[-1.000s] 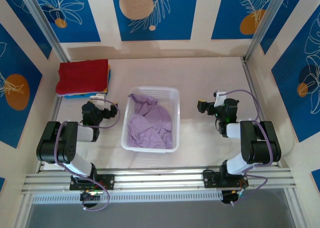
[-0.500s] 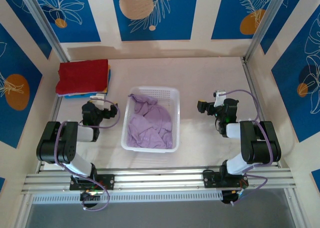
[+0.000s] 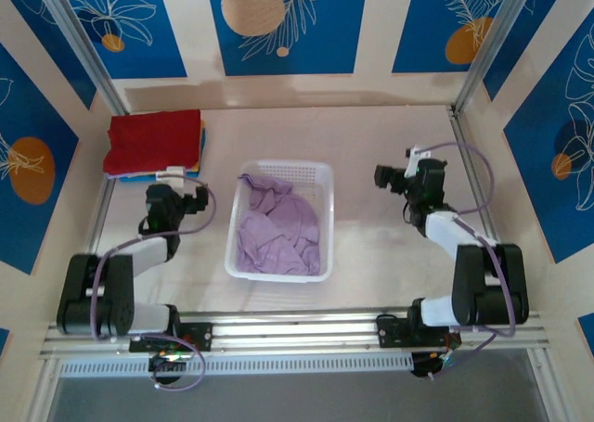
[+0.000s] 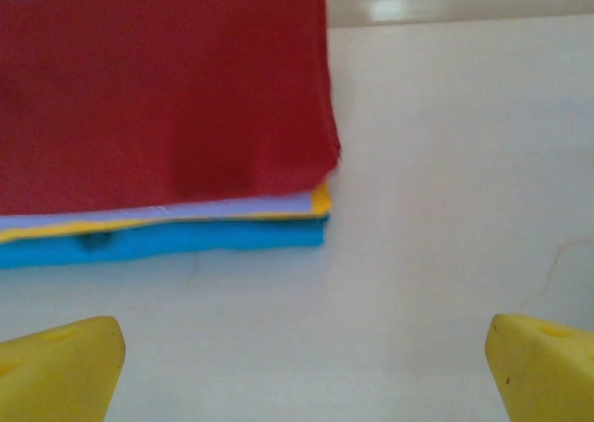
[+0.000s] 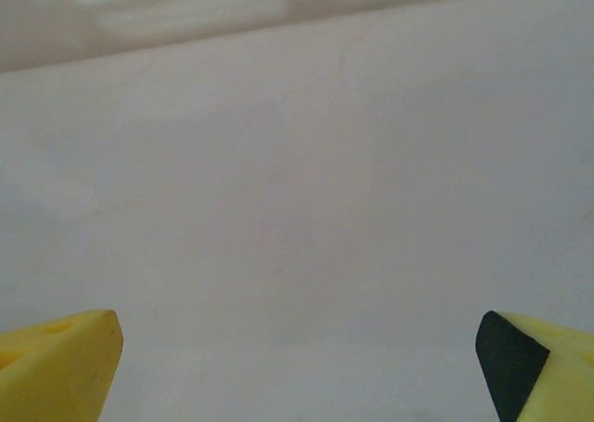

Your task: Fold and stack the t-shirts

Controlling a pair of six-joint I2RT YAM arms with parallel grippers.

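The left fingers (image 4: 58, 366) are blunt yellow wedges with a matte, foam-like look. They are spread as wide as they go, with nothing between them and only bare worktop (image 4: 436, 162) below. Just ahead of them lies the stack of folded shirts (image 4: 167, 162). A red shirt (image 4: 158, 79) is on top, flat, with a soft woven face and a slightly wavy edge. Under it are thin pale lilac and yellow layers, and a blue shirt (image 4: 186, 238) lies at the bottom, touching the worktop. The right fingers (image 5: 58, 366) are the same yellow wedges, one with a black inner face. They stand equally wide apart and hold nothing, over smooth, pale, faintly glossy worktop.

Seen from above, the stack sits in the far left corner of the worktop, close to the side wall. In the middle stands a white plastic basket (image 3: 323, 173), rectangular, with perforated walls. A purple shirt (image 3: 277, 236) lies in it, unfolded and crumpled in loose creases, covering most of the floor. The left arm (image 3: 97, 287) and the right arm (image 3: 478, 274) flank the basket, each well apart from it, and both are bolted to a ribbed metal rail (image 3: 297, 329) at the near edge.

Compared with a second ago, the left arm has raised its gripper a little. The right arm has likewise raised its gripper. The basket, the purple shirt and the stack lie where they were.
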